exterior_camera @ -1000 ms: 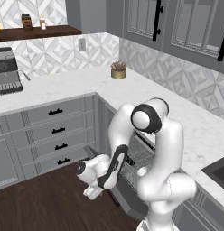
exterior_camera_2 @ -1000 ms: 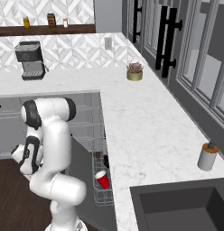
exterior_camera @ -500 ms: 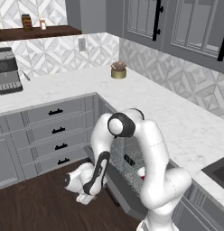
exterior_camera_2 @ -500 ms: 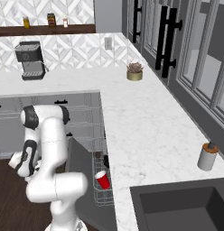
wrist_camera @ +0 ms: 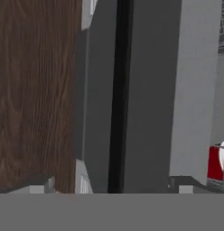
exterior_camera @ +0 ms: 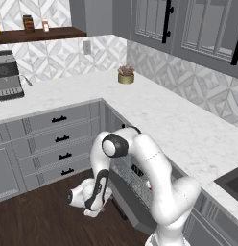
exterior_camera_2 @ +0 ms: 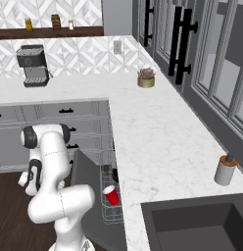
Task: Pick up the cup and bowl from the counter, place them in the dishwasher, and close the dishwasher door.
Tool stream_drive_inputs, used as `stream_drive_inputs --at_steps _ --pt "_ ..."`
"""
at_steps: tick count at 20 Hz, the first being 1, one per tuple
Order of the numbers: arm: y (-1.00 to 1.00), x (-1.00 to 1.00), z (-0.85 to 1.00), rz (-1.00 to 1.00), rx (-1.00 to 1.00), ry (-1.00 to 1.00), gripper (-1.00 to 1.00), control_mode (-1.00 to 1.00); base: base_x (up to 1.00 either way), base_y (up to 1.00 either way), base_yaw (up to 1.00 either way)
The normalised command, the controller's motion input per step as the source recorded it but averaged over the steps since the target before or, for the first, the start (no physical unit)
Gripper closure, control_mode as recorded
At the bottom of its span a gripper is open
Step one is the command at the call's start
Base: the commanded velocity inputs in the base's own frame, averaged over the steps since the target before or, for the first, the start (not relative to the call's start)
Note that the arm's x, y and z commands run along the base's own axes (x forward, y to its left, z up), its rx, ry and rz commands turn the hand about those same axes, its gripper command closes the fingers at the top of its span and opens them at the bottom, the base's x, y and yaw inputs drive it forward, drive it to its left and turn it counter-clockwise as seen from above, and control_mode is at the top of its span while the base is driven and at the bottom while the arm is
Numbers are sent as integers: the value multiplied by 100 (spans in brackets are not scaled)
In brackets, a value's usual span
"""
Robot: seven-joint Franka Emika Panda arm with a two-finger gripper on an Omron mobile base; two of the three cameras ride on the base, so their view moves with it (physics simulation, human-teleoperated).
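Reaching low beside the dishwasher (exterior_camera_2: 111,196), we have our arm folded down toward the dark wood floor (exterior_camera: 39,221), with the gripper (exterior_camera: 94,211) just under the outer edge of the dishwasher door (exterior_camera_2: 86,191). We judge this low position is meant to get beneath the door and lift it shut. The door stands partly raised, tilted at a slant, its grey edge and dark seam running straight up the hand view. Whether our gripper is spread or clenched we cannot tell, since its tips barely show; nothing appears between them. The cup (exterior_camera_2: 111,195) sits in the wire rack (exterior_camera_2: 108,208), red with a white rim, leaning slightly. A dark shape behind the cup may be the bowl, but we cannot be sure. The surface (exterior_camera_2: 157,147) above carries a soap dispenser (exterior_camera_2: 224,169) and a small potted plant (exterior_camera_2: 146,78).
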Motion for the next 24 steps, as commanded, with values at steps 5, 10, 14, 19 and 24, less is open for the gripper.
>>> stream_drive_inputs --at_steps 5,10,14,19,24 --pt "-39 38 -52 -1 -19 4 -100 -100 0 0 0" --pt "-29 42 -61 -3 -26 8 -100 -100 0 0 0" --pt "-94 11 -23 -1 -15 0 -100 -100 0 0 0" --pt "-100 10 -1 0 -10 0 -100 -100 0 0 0" --pt "-100 0 30 -1 -3 0 -100 -100 0 0 0"
